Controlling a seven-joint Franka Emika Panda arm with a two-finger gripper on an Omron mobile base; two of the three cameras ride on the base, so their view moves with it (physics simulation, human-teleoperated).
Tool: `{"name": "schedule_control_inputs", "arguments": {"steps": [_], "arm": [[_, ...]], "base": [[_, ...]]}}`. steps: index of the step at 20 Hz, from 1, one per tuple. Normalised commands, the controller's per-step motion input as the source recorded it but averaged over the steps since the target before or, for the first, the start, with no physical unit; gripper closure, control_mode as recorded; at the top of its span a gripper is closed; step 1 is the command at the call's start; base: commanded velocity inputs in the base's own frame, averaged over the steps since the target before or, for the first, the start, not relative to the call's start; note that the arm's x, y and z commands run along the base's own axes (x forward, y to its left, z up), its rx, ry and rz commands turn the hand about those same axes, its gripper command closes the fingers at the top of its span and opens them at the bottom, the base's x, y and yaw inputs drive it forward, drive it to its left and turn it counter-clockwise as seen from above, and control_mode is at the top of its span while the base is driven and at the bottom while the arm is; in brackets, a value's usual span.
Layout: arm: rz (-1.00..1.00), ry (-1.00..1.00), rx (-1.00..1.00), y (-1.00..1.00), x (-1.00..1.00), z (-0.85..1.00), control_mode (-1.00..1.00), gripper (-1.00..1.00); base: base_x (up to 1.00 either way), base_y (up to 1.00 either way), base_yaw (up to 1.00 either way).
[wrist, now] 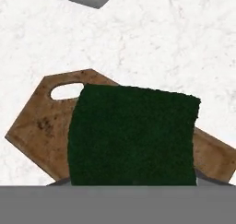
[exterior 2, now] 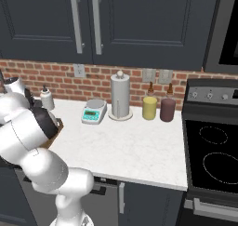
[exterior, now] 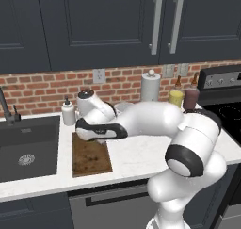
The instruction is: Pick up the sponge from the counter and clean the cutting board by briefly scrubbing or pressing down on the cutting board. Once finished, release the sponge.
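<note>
The dark brown cutting board point(exterior: 92, 159) lies on the white counter point(exterior: 136, 152) just right of the sink. My gripper point(exterior: 96, 137) hangs low over the board's far end, with the forearm hiding its fingers. In the hand view the sponge's dark green top point(wrist: 131, 135) looms large and close to the camera, covering the fingertips. Under it lies the stained board point(wrist: 41, 126), its pale handle slot at the upper left. The sponge sits between the jaws above the board; whether it touches the wood cannot be told.
A dark sink point(exterior: 28, 148) lies left of the board, and a soap bottle point(exterior: 68, 112) stands behind it. A white scale point(exterior 2: 94, 112), paper towel roll point(exterior 2: 120, 97), yellow jar point(exterior 2: 149, 108) and maroon jar point(exterior 2: 168, 109) line the brick wall. The black stove point(exterior 2: 214, 146) is at the right.
</note>
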Motion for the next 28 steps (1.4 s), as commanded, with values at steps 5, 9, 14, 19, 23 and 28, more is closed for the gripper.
{"name": "schedule_control_inputs", "arguments": {"steps": [5, 9, 14, 19, 23, 28], "arm": [[-0.17, 0.25, 0.31, -0.01, -0.42, -0.08, -1.00, 1.00], [-0.15, 0.01, 0.23, -0.03, -0.79, -0.25, -1.00, 1.00], [-0.08, -0.01, 0.24, -0.04, -0.27, -0.03, -1.00, 1.00], [0.00, 0.20, 0.05, 0.00, 0.01, 0.00, -1.00, 1.00], [0.00, 0.33, 0.00, -0.02, 0.06, 0.00, -1.00, 1.00], [0.00, 0.11, 0.00, 0.00, 0.09, -0.05, -1.00, 1.00]], "base": [[0.00, 0.00, 0.00], [0.00, 0.00, 0.00], [0.00, 0.00, 0.00], [0.00, 0.00, 0.00], [0.00, 0.00, 0.00], [0.00, 0.00, 0.00]]}}
